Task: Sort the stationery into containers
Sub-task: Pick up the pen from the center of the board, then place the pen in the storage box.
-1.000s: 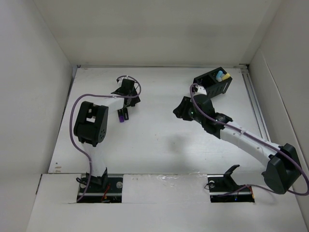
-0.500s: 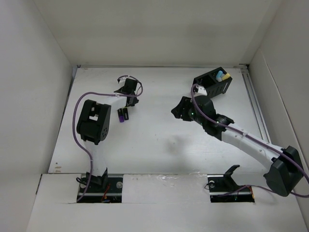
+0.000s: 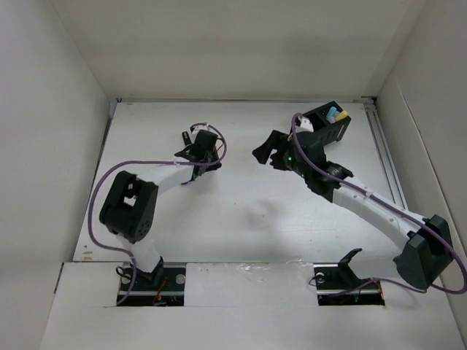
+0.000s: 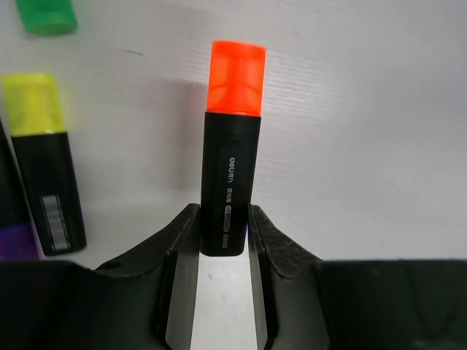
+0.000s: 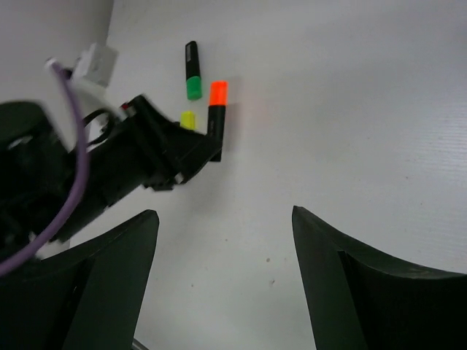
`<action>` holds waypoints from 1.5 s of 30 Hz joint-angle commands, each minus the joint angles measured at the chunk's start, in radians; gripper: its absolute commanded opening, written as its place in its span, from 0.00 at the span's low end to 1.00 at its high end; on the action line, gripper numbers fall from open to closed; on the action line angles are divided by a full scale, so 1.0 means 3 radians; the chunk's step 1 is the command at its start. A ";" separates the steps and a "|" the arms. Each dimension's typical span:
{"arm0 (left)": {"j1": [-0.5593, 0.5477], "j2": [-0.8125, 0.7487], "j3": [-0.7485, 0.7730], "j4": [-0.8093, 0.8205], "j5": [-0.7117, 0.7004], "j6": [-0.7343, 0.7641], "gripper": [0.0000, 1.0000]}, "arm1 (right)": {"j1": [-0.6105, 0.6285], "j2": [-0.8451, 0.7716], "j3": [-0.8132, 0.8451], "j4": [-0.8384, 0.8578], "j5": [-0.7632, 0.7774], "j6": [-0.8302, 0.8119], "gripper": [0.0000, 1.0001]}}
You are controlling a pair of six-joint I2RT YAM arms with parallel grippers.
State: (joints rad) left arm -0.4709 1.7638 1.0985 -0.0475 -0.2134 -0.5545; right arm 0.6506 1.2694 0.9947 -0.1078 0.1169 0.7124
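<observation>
My left gripper (image 4: 222, 219) is shut on the rear end of an orange highlighter (image 4: 232, 146) with a black barrel; its orange cap points away from me. Left of it lie a yellow-capped marker (image 4: 44, 168) and a green cap (image 4: 46, 14), with a purple piece (image 4: 14, 240) at the frame edge. From the right wrist I see the same orange marker (image 5: 216, 106), a green marker (image 5: 193, 73) and a yellow cap (image 5: 188, 119). My right gripper (image 5: 222, 213) stands open and empty over bare table. The black organiser (image 3: 326, 124) at the back right holds a light blue marker (image 3: 334, 114).
White walls enclose the white table (image 3: 241, 211) on the left, back and right. A purple cable (image 3: 109, 171) loops beside the left arm. In the top view the right gripper (image 3: 264, 152) hangs between the organiser and the left gripper (image 3: 204, 148).
The left gripper closed on the orange highlighter and shifted right. The right gripper opened wider and rose a little.
</observation>
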 commanded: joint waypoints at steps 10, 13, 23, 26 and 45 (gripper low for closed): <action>-0.0613 -0.1522 -0.1156 0.1150 0.0915 0.0171 0.00 | -0.0399 0.0350 0.0233 0.0165 -0.0670 0.0218 0.84; -0.0721 -0.1553 -0.1217 0.1216 0.0987 0.0202 0.00 | -0.0364 0.0462 0.0309 0.0165 -0.0798 0.0152 0.85; -0.1028 -0.1651 -0.1253 0.1288 0.0880 0.0273 0.00 | -0.0267 0.0779 0.0443 0.0201 -0.0927 0.0115 0.85; -0.1028 -0.1651 -0.1253 0.1288 0.0946 0.0273 0.00 | -0.0267 0.0810 0.0371 0.0201 -0.0927 0.0146 0.80; -0.1028 -0.1456 -0.1028 0.1258 0.0706 0.0273 0.32 | -0.0266 0.0903 0.0335 0.0201 -0.0983 0.0177 0.08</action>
State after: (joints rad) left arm -0.7788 1.3216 0.7383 0.3027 0.0292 -0.4862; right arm 0.5701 1.5345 1.0851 -0.0845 -0.1761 0.7677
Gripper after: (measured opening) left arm 0.292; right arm 0.284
